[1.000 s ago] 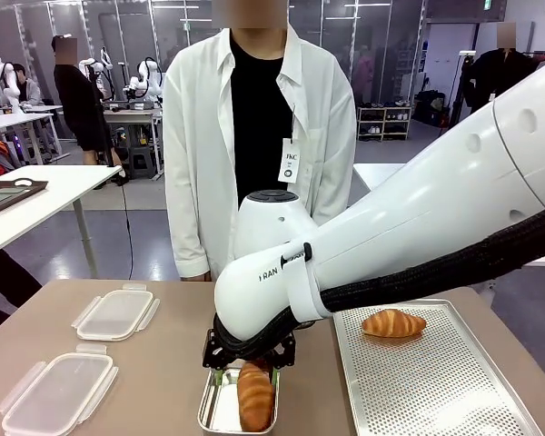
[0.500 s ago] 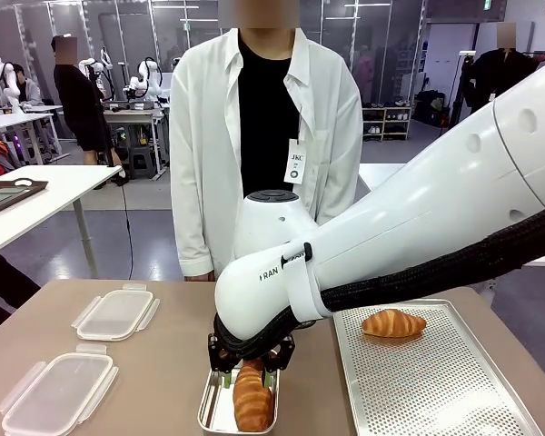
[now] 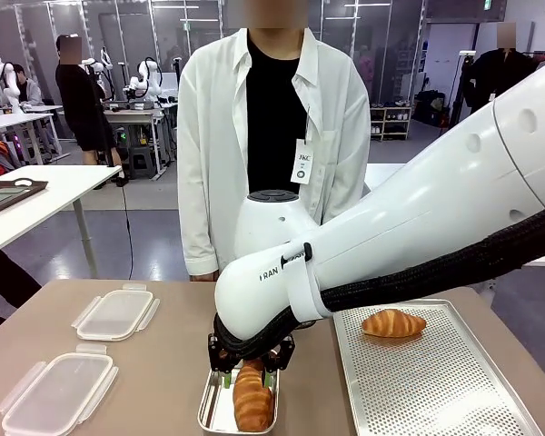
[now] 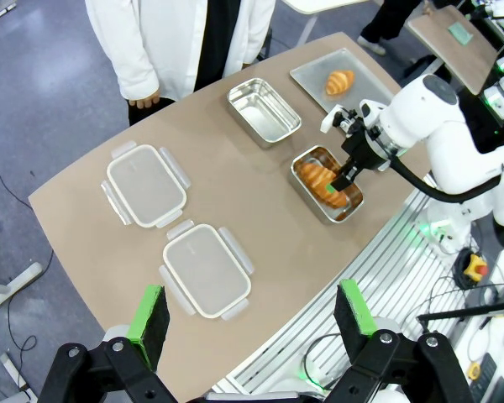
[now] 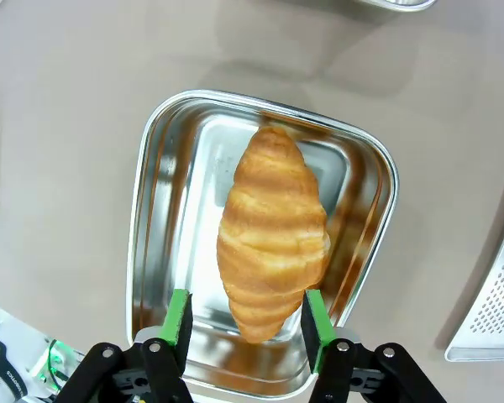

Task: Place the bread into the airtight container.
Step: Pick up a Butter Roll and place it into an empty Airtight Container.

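lids: far lid [image 3: 115,313] and near lid [image 3: 59,392] lie flat on the table [image 3: 163,363], at 9 o'clock of the work spot. Neither is fitted.
left gripper [image 4: 250,311]: hangs high over the table's near edge. Jaws are released and wide, with nothing between the pads.
person [image 3: 272,136]: stands at 12 o'clock across the table, not reaching in.
container [image 3: 211,409]: open steel box at the near edge, between the lids and the tray.
empty box [image 4: 264,111]: a second steel box, sitting beyond the container toward the person.
croissant [image 3: 252,400]: inside the container, long axis 12 to 6. By the look of it, it rests on the floor.
right gripper [image 5: 247,315]: straddles the croissant's 12 o'clock end in the front view, jaws about half apart. In the right wrist view one pad looks to be against the crust and bare steel shows beside the other. Cannot tell whether it is gripping or has let go.
tray [image 3: 436,381]: perforated, at 3 o'clock of the container.
second croissant [image 3: 393,322]: on the tray's far-left part, at 2 o'clock of the container.
step: grasp phase, as I read it. The bread is in and the hand isn't clear yet.
next: spread the jaws fully, then lift straight up so the pads don't drag the crust or nudge the container. After that, likely the second croissant and the lids.
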